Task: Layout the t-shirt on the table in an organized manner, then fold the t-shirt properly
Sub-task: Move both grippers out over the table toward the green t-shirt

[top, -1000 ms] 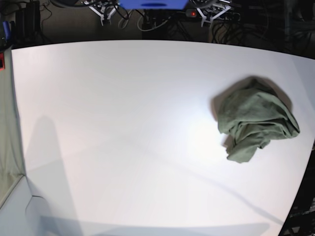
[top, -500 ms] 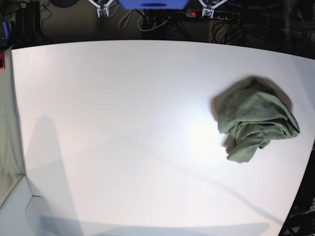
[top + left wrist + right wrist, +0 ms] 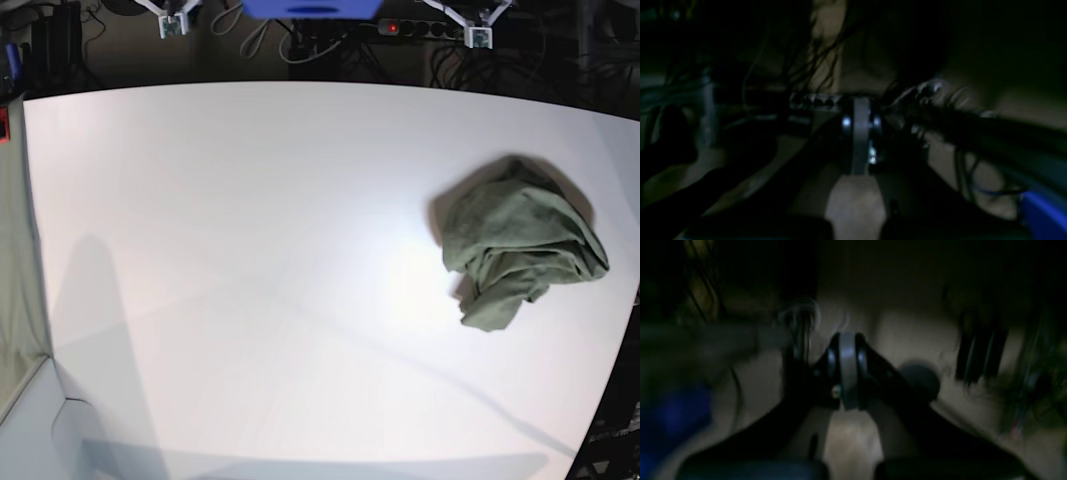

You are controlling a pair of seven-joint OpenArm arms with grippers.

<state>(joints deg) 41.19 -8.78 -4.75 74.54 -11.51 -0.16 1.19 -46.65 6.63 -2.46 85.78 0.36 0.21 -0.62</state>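
Observation:
The olive-green t-shirt (image 3: 522,252) lies crumpled in a heap on the right side of the white table (image 3: 250,250), close to its curved right edge. Both grippers hang beyond the table's far edge, over the dark floor and far from the shirt. My left gripper (image 3: 478,36) shows at the top right, my right gripper (image 3: 172,24) at the top left. In the left wrist view the left gripper (image 3: 860,111) has its jaws pressed together with nothing between them. The right gripper (image 3: 847,351) in the right wrist view is likewise shut and empty.
A blue box (image 3: 312,8) and a power strip with a red light (image 3: 395,28) sit among cables on the floor behind the table. A pale grey-green cloth strip (image 3: 14,260) runs along the left edge. A small red object (image 3: 3,124) sits at the far left.
Both grippers have moved outward along the top of the base view, the left one rightward and the right one leftward. The t-shirt has not moved.

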